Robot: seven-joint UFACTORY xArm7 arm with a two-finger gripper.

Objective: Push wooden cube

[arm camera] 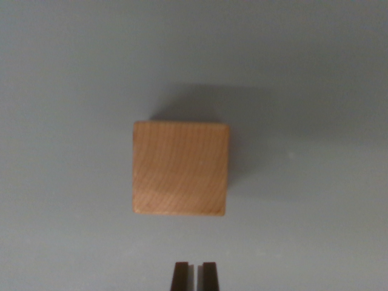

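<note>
Right in the middle of your wrist view sits the wooden cube (180, 168), top face toward the camera, with its grain running in faint curved lines. Its edges look pretty much square to the frame, maybe turned a hair, and the corners are slightly rounded.

Your gripper (194, 276) pokes in at the bottom edge, just below the cube and a touch toward the wrist view's right of the cube's centre. The two dark fingertips (180, 277) are nearly together, with only a thin sliver of gap between them and nothing held. There's a strip of bare surface between the tips and the cube's near edge, so they're apart, not touching.

You've got open room on every side of the cube: the plain grey tabletop (66, 145) runs out to all four borders. A soft shadow falls off the cube's far side and toward the wrist view's right. The picture's a bit blurry, so I can't really make out the surface texture.
</note>
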